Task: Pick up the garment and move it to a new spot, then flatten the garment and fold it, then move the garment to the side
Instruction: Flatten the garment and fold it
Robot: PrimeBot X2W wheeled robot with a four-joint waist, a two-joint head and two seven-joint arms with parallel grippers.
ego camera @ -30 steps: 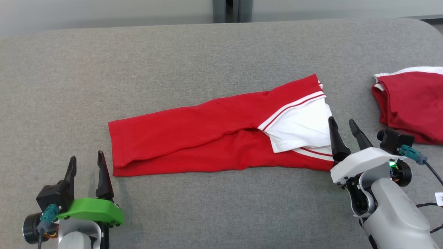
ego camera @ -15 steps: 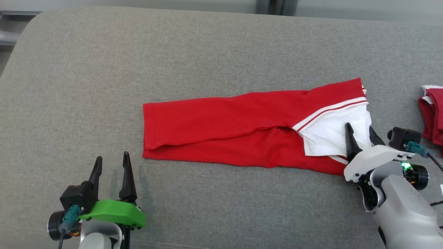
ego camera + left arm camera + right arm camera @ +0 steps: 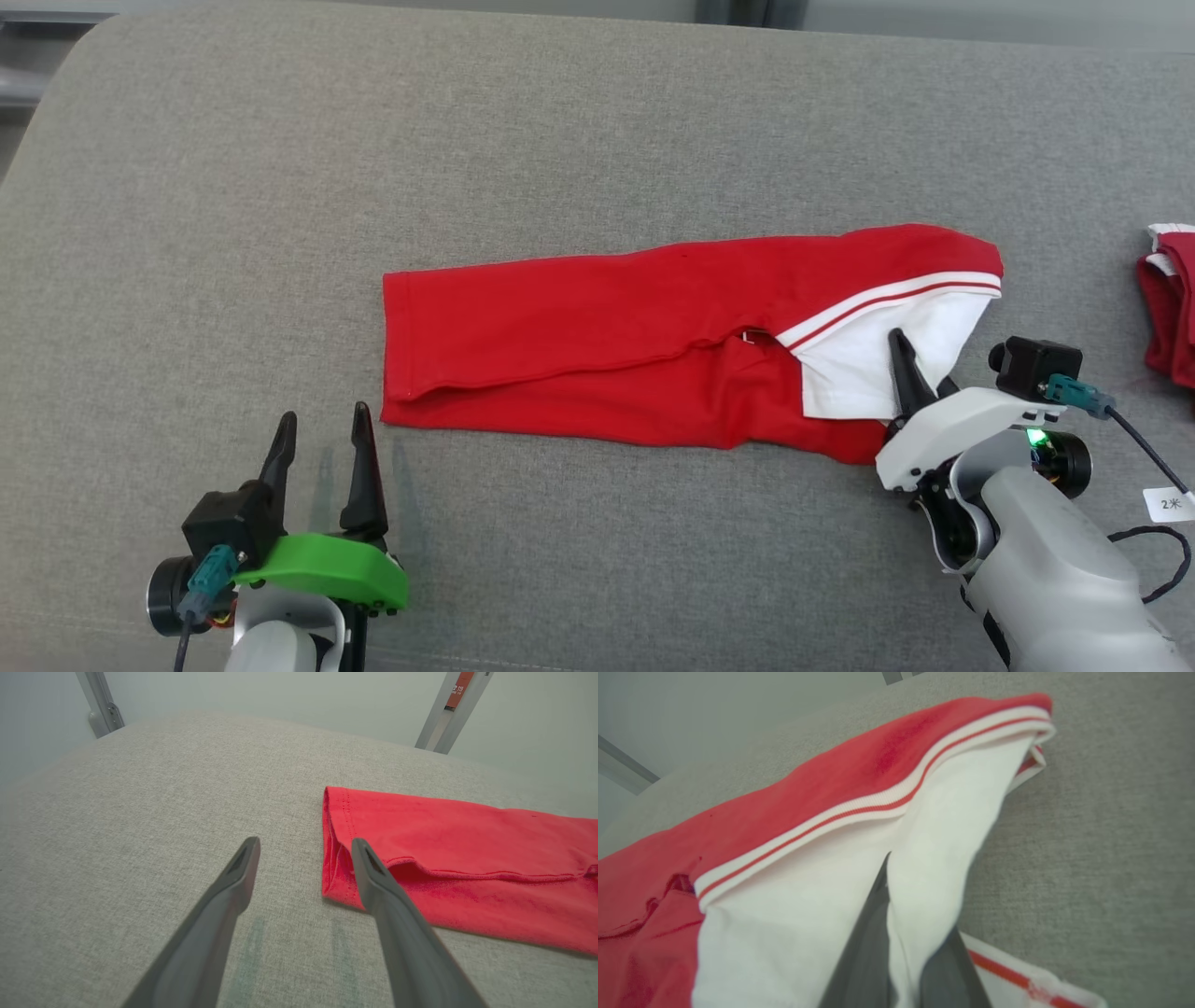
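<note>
Left arm held low over the bench, its jaws parted and empty. The hemmed end of the red garment lies just beyond the right-hand tip. Right arm angled inward, its jaws pinched together on the garment's white panel, which drapes around them. Bare bench extends left of and beyond the left jaws. A second red garment lies well right of the right jaws.
</note>
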